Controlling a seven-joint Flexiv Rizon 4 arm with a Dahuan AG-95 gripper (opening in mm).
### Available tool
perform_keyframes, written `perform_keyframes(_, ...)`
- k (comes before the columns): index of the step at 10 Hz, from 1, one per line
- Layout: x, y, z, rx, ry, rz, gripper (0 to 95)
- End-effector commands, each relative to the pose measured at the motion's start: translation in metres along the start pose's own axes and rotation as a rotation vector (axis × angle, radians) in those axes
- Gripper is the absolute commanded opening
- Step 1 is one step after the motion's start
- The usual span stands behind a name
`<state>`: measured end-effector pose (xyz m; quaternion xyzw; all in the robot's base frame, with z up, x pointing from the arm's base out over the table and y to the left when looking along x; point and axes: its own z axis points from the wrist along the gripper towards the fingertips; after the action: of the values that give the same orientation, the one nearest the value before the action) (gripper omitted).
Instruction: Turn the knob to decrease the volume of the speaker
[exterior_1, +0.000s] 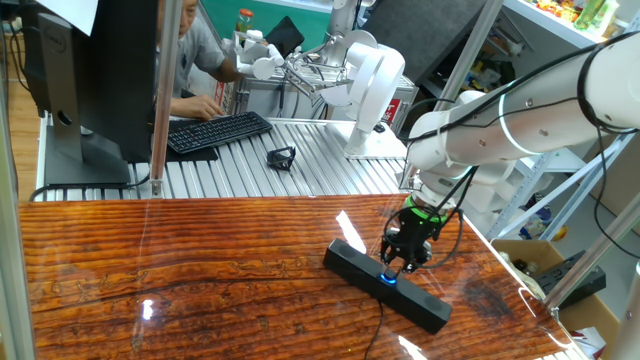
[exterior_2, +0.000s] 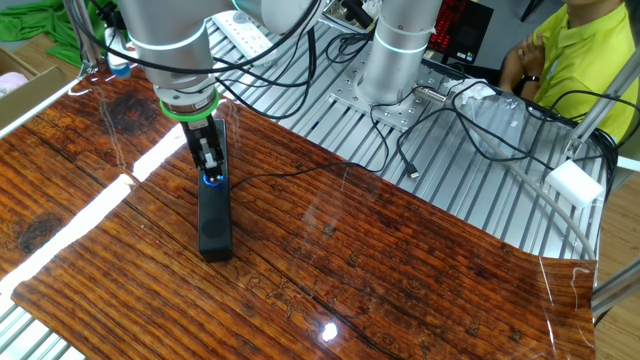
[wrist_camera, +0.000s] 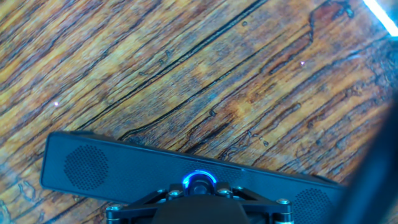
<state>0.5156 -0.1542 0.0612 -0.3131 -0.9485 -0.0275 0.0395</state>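
Note:
The speaker (exterior_1: 432, 306) (exterior_2: 214, 226) (wrist_camera: 87, 165) is a slim black bar lying flat on the wooden table (exterior_1: 200, 270). Its knob (wrist_camera: 199, 181) glows with a blue ring mid-top, also showing as a blue glint (exterior_1: 388, 278) (exterior_2: 210, 181). My gripper (exterior_1: 397, 268) (exterior_2: 210, 168) (wrist_camera: 199, 188) points straight down onto the bar's middle, its fingers closed in on either side of the knob. In the hand view the finger linkages hide the knob's near half. A thin black cable (exterior_2: 280, 176) runs from the speaker across the table.
Behind the table lies a ribbed metal bench with a black keyboard (exterior_1: 218, 131), a monitor (exterior_1: 85, 70), a small black object (exterior_1: 281, 157) and a white robot arm (exterior_1: 370, 75). A person (exterior_1: 195, 55) sits at the keyboard. Loose cables (exterior_2: 470, 130) lie on the bench.

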Motion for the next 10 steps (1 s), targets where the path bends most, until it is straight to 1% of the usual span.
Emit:
perform_keyframes(1,0.0000,0.0006,-0.0001,0.003,-0.002,-0.049,0.0)
perform_keyframes(3,0.0000,0.0006,-0.0001,0.003,-0.003,-0.072,0.0)
perform_keyframes(5,0.0001,0.0005,0.0000,0.009,-0.010,-0.103,0.0)
perform_keyframes(7,0.0004,0.0008,-0.0004,0.017,-0.017,-0.125,0.0)
perform_keyframes(10,0.0005,0.0010,-0.0004,0.018,-0.018,-0.145,0.0)
